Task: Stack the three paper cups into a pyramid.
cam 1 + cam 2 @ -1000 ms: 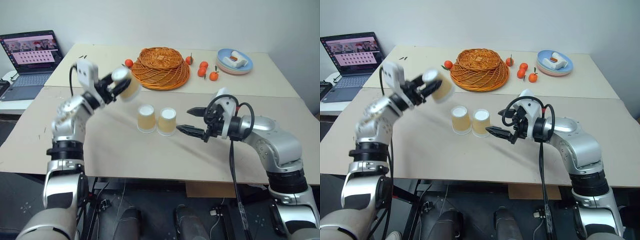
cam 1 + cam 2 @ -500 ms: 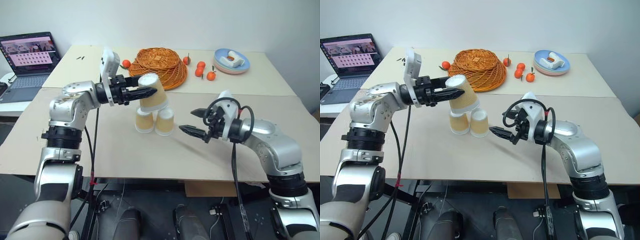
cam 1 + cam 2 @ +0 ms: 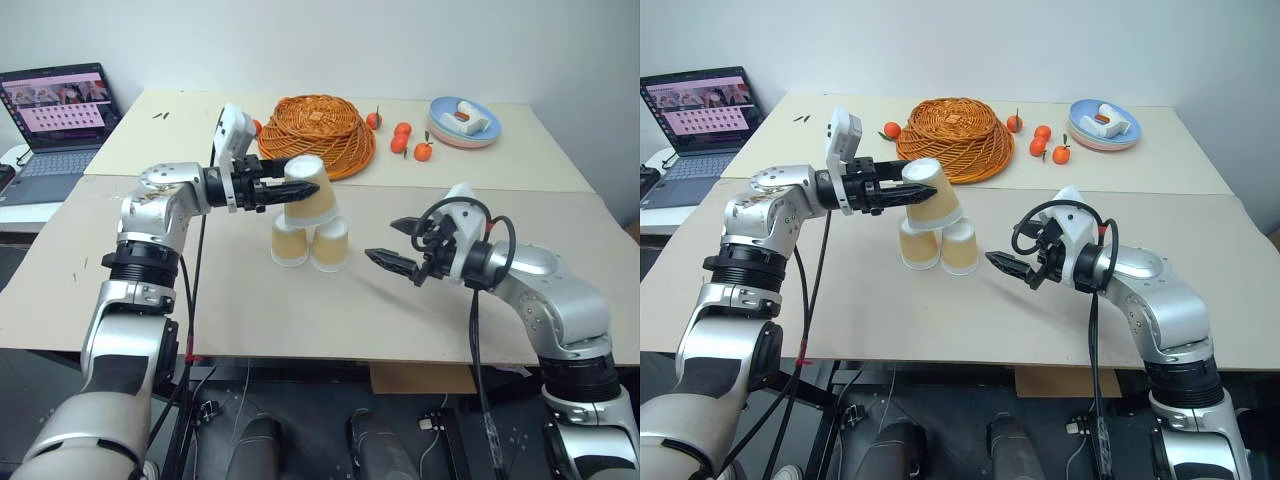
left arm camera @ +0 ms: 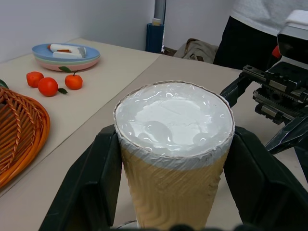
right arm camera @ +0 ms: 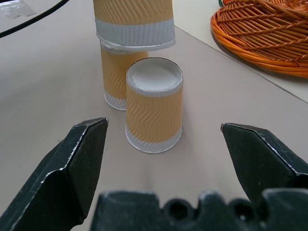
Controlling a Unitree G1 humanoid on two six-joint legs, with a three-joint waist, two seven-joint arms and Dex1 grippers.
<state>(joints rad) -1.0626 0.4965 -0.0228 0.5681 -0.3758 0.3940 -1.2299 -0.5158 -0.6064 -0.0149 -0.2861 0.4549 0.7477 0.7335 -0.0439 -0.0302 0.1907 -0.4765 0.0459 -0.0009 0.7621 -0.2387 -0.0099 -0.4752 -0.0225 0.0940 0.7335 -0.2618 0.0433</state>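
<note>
One cup in left tool

The held paper cup is cut off at the picture's edge, and it covers the top of the far cup under it. The laptop, well left of the wicker basket, is cut off too. Its screen is too small to read.

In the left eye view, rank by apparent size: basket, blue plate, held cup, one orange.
1. Basket
2. Blue plate
3. Held cup, close to the plate in apparent size and nearer the camera, so unsure
4. Orange
</note>
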